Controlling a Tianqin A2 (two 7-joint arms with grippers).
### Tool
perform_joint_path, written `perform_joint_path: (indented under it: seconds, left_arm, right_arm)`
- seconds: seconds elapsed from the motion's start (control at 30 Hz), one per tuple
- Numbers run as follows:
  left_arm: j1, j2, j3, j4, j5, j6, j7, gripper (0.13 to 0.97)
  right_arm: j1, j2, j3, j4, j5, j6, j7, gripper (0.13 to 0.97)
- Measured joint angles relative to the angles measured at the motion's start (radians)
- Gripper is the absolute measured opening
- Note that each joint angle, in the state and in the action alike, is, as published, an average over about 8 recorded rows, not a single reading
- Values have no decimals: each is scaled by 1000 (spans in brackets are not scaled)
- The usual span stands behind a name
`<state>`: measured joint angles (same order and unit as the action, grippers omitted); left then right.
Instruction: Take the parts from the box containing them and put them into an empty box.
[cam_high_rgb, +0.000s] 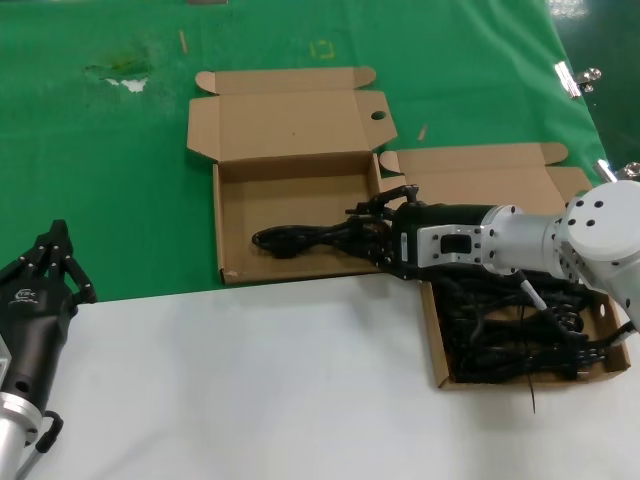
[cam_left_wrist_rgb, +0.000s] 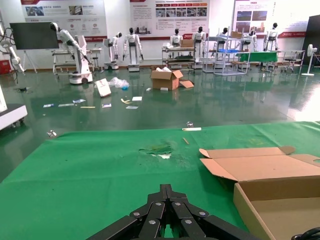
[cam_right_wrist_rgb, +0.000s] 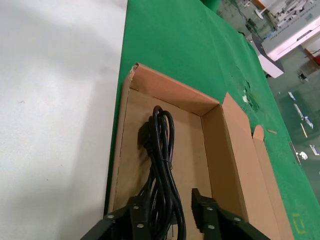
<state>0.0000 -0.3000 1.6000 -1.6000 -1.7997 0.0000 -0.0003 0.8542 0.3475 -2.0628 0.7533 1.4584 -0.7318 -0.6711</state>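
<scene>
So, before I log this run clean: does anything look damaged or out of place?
Yes. The green mat has a torn patch far left of the boxes, white showing through. A thin wire also pokes over the right box front edge.

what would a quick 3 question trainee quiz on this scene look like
1. True or false: the right gripper reaches over the left-hand box with a black power cord between its fingers.
2. Where do the rest of the cords lie? A) on the green mat B) in the right-hand box C) under the left gripper
3. Fill in: the left gripper sits by the near ____ corner of the table, holding nothing.

Key: 1 true; 2 B; 3 left
</scene>
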Motion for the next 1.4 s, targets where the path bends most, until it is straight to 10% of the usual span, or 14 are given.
perform_joint_path:
  seconds: [1.4]
  left_arm:
    - [0, 0, 0, 0, 0, 0, 0, 140]
  right_arm:
    - [-289, 282, 118, 577, 36, 50, 264, 939]
